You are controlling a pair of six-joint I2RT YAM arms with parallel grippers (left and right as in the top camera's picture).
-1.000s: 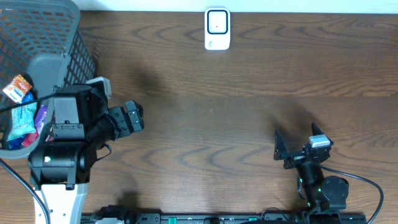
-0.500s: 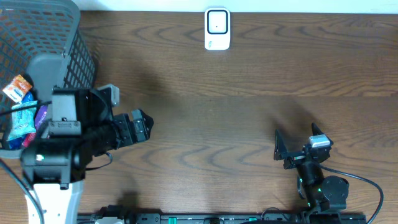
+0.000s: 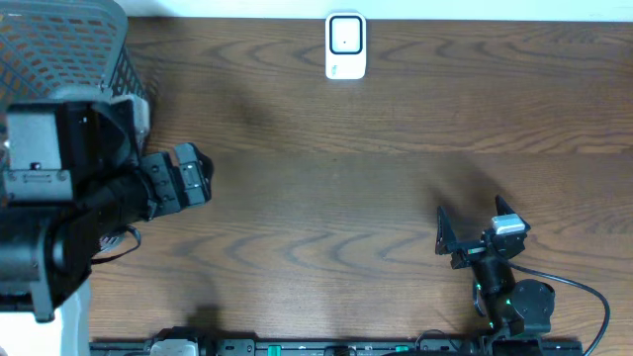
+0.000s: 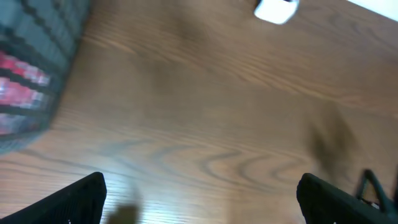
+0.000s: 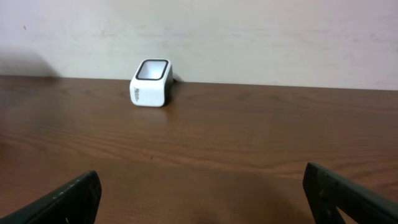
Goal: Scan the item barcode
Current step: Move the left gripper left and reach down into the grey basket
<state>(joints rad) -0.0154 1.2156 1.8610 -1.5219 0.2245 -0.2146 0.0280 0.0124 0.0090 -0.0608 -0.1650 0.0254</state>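
The white barcode scanner [image 3: 345, 45] stands at the table's far edge, also seen in the right wrist view [image 5: 151, 83] and at the top of the left wrist view [image 4: 275, 9]. A red packet [image 4: 18, 93] shows blurred through the mesh of the grey basket [image 3: 69, 40]; from overhead my left arm hides the basket's contents. My left gripper [image 3: 201, 178] hangs open over bare table right of the basket, nothing between its fingers [image 4: 81, 199]. My right gripper [image 3: 473, 222] rests open near the front right, empty, facing the scanner.
The grey mesh basket [image 4: 37, 56] fills the far left corner. A pale wall [image 5: 249, 37] rises behind the scanner. My left arm's bulky body looms over the left front of the wooden table [image 3: 346, 168].
My left arm has lifted and swung back toward the basket, now covering the packets inside it. Its gripper stays open. The right arm has not moved.
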